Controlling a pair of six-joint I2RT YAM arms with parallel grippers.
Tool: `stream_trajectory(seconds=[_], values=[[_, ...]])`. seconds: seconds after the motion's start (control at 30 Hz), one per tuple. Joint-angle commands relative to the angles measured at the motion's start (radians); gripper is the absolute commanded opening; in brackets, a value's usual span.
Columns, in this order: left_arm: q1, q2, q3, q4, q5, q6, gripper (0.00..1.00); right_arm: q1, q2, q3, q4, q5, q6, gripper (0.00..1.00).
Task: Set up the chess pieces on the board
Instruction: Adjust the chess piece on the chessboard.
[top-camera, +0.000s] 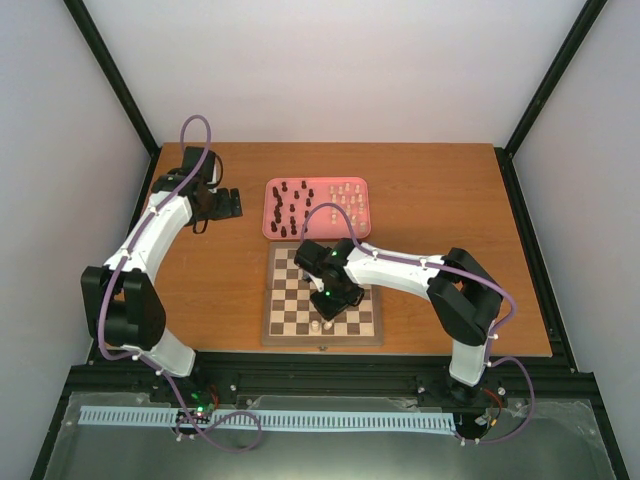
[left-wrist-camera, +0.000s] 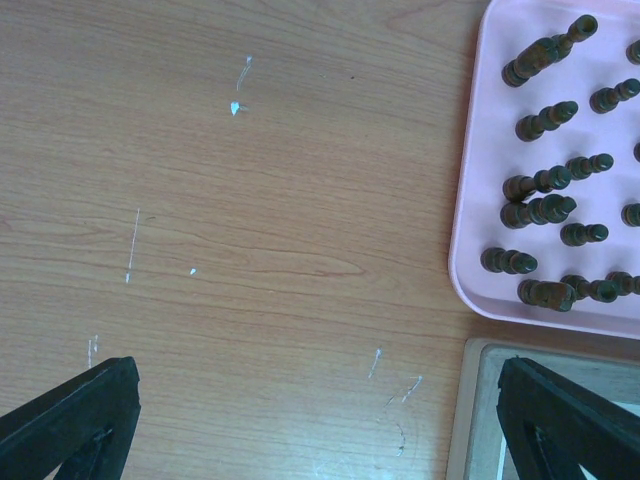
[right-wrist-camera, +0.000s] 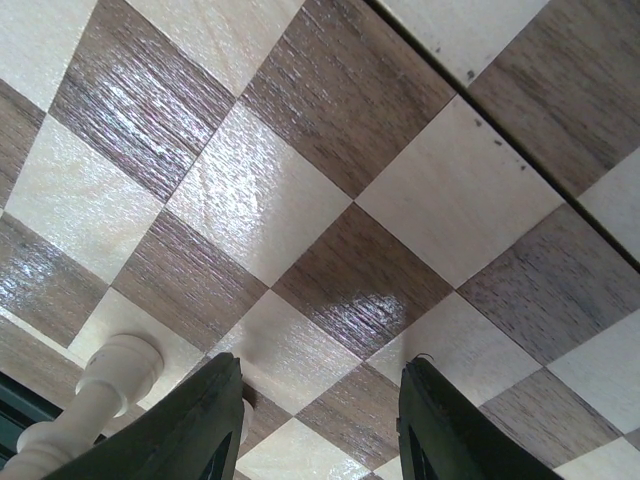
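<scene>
Chess pieces (top-camera: 285, 205) are almost all in the pink tray (top-camera: 322, 200), which lies just beyond the far edge of the board (top-camera: 290, 310). Dark brown ones fill its left half and cream ones (top-camera: 350, 200) its right. From the overhead view I make out only about two cream figures (top-camera: 315, 325) standing on the board, in the near row close to the middle. I judge the job barely begun: the whole dark side and most of the cream side are left to place.

My right pincer (right-wrist-camera: 320, 420) hangs low over the board near those figures. Its wrist view shows the jaws apart with nothing between them. One cream piece (right-wrist-camera: 100, 385) stands upright just beside one finger, apart from it as far as I can tell.

My left pincer (left-wrist-camera: 315, 430) hovers over the desk (left-wrist-camera: 250, 250) left of the tray, jaws spread wide and empty. The tray's dark figures and the board's corner show at the right of its view.
</scene>
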Motion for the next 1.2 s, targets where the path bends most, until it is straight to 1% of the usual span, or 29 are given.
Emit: stream_trajectory(seconds=[0.0, 0.37, 1.17], values=[[-0.003, 0.007, 0.018, 0.008, -0.008, 0.007, 1.00, -0.003, 0.012, 0.029, -0.011, 0.013, -0.013, 0.44], [-0.003, 0.011, 0.027, 0.006, -0.007, 0.007, 1.00, -0.004, 0.034, 0.064, -0.012, 0.030, -0.017, 0.44], [-0.003, 0.015, 0.018, 0.009, -0.018, 0.009, 1.00, -0.003, 0.034, 0.001, 0.007, 0.027, -0.024, 0.43]])
